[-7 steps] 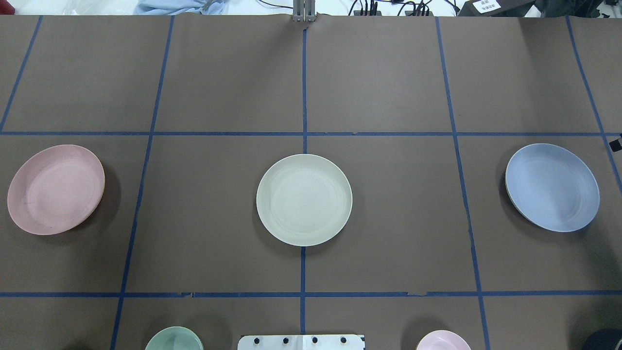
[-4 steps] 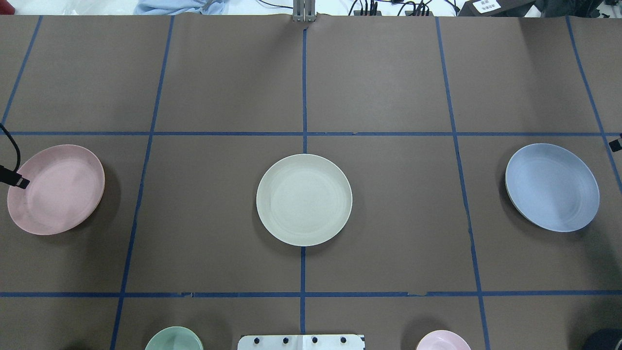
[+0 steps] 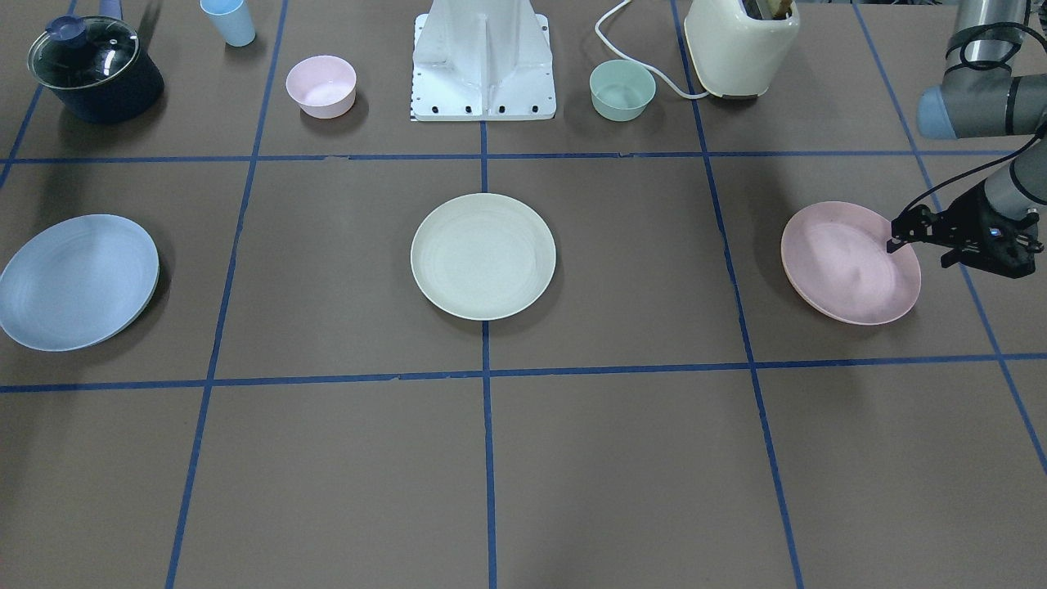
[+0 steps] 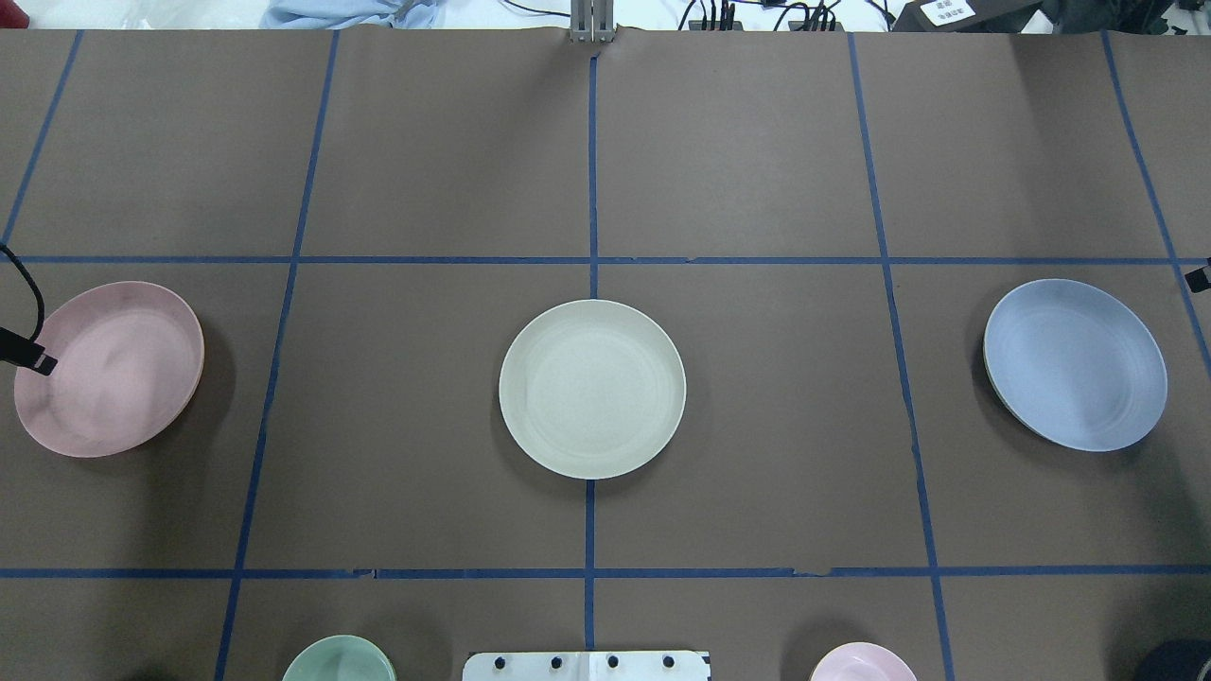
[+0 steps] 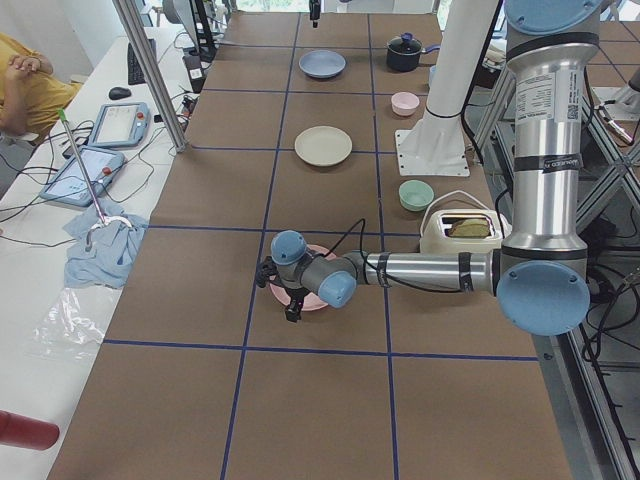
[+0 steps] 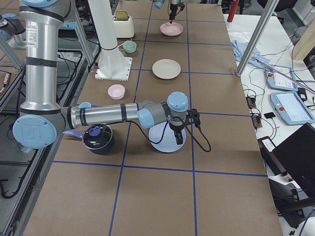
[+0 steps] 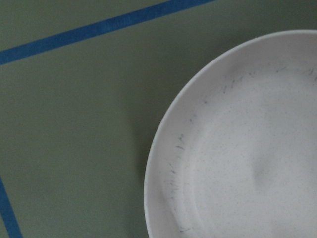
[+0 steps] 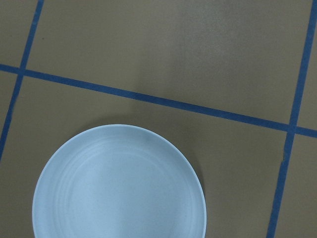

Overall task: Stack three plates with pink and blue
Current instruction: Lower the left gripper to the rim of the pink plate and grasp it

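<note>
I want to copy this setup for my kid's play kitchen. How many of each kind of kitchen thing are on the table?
Plates: 3 (pink plate, cream plate, blue plate)
Bowls: 2 (pink bowl, green bowl)
Cups: 1 (blue cup)
Pots: 1 (lidded pot)
Toasters: 1 (cream toaster)
Total: 8
</note>
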{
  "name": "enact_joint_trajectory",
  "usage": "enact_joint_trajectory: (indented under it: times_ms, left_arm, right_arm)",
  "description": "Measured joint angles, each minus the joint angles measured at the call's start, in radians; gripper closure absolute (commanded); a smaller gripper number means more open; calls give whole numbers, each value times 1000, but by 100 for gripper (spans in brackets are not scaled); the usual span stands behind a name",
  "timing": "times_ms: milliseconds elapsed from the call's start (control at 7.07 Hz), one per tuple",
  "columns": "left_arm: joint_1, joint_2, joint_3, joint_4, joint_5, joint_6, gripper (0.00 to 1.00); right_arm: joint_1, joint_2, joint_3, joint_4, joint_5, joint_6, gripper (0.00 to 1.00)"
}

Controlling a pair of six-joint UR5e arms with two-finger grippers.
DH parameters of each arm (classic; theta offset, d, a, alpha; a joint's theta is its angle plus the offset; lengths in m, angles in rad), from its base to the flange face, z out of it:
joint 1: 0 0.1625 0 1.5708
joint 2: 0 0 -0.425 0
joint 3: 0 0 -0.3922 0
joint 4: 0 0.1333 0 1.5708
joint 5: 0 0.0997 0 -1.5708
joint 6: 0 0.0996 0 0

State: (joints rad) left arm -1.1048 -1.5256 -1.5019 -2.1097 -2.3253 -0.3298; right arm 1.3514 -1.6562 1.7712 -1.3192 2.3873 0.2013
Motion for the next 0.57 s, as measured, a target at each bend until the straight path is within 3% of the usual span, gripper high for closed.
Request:
enact_joint_trajectory:
  times_ms: [141,424,566]
  left_arm:
    - [0,-24,28,1,0,-5,10]
    - [0,-52,63,2,-6,-7,29]
    - [0,-57,71,2,-13,-7,34]
  right_arm:
    - [0,-1,2,0,0,0,0]
    - [0,-2,8,0,-1,0,0]
    - [0,-2,10,0,-2,0,0]
